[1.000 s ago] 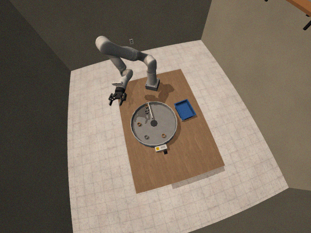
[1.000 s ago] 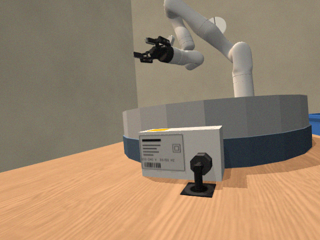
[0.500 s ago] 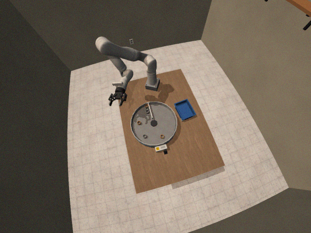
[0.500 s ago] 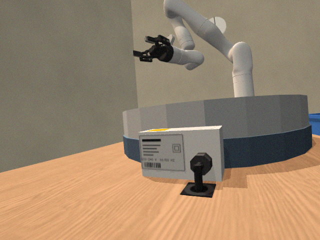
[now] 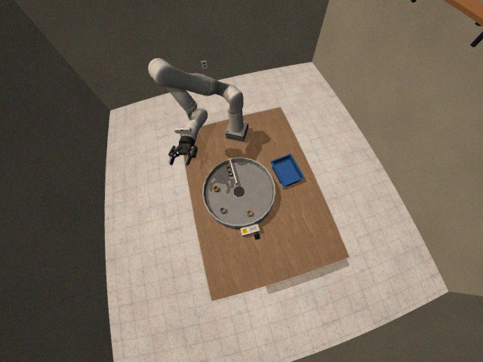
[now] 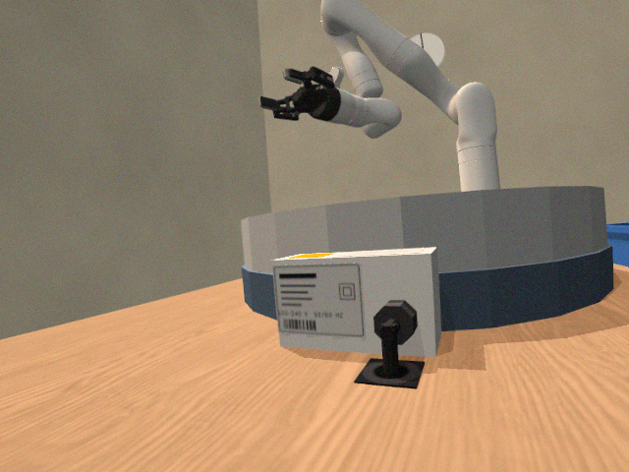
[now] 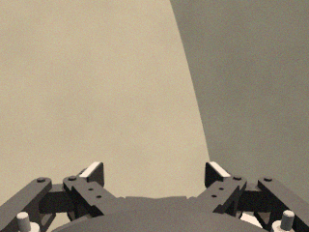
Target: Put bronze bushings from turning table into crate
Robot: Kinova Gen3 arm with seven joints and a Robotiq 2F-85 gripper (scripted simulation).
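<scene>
"Where's the claw [image 5: 179, 160] [image 6: 271, 88] [image 7: 154, 174] got to?"

"Up in the air off the side of the tabletop [image 5: 272, 249] [image 6: 152, 396], fingers spread apart, nothing between them. It's pointing out toward the walls, not down at the work."

"And the bronze bushings?"

"On the turning table [image 5: 255, 182] [image 6: 366, 223]. One bronze bushing [image 5: 216, 186] sits on the side nearer the claw; another bronze bushing [image 5: 249, 213] is across, near the rim by the white control box [image 5: 249, 229] [image 6: 401, 284]. There's a bronze-looking one [image 5: 227, 164] by the white bar [image 5: 233, 171] too, bunched with the steel bushings [image 5: 230, 173]."

"So which way must it go?"

"Inward over the rim, and down. I'd say the near one is the easy first pick, being well apart from the others. It's a ring, so I can't see that any long axis matters."

"And the crate [image 5: 287, 170] [image 6: 618, 236]?"

"Far side of the turning table from the claw, no bushing in it. That bunch by the bar could be awkward; a steel one might get nudged."
</scene>
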